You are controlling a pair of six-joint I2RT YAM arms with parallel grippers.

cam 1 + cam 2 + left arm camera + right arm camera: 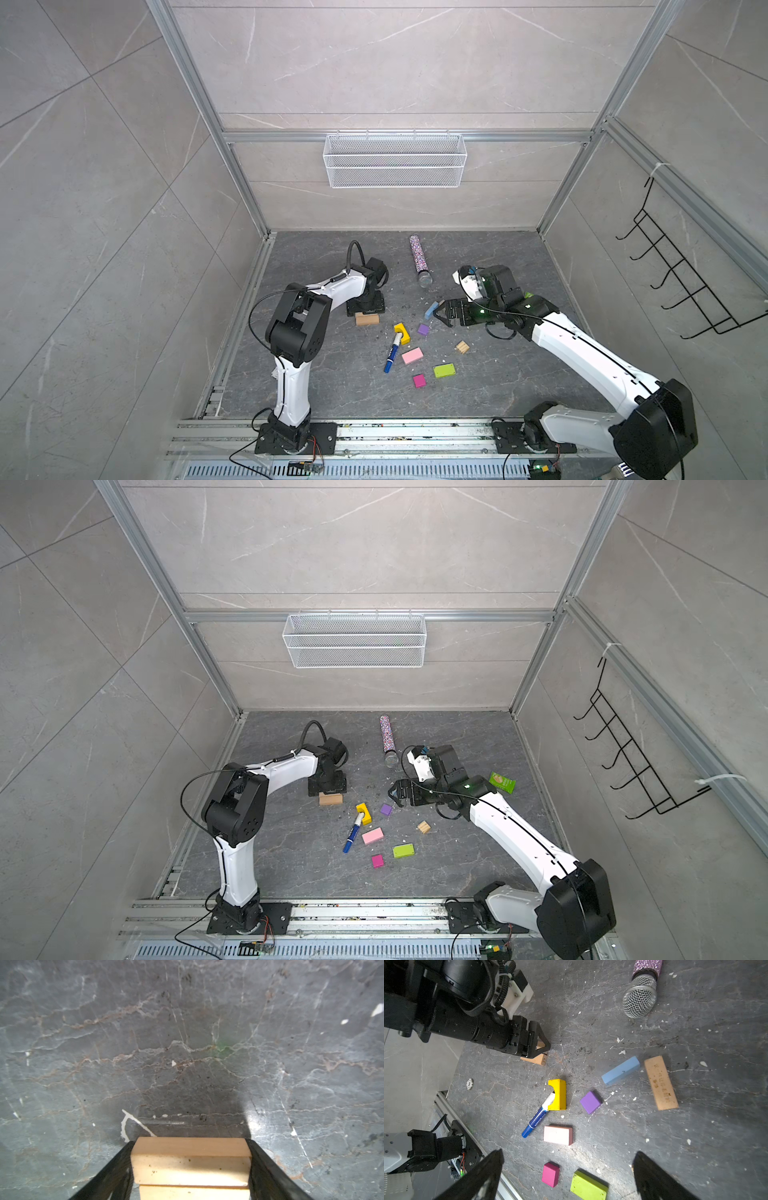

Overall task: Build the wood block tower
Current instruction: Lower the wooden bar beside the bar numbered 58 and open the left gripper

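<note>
A white wire-mesh basket (395,162) hangs on the back wall above the dark, veined stone bench (498,395). The left gripper (190,1142) has its jaws clamped on both ends of a smooth tan bar (191,1169), which lies on another to form a low tower (367,319) at the bench's left. The right gripper (569,1152) hangs with jaws spread wide and nothing in them, above loose painted blocks: a yellow arch (558,1095), a pink slab (557,1135) and a purple cube (590,1102).

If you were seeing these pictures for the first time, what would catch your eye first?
A yellow arch, a pink block and a lime-green block lie scattered in the middle of the table. Left of them, the left pincer is closed on tan bars, while a glittery microphone lies at the back.
</note>
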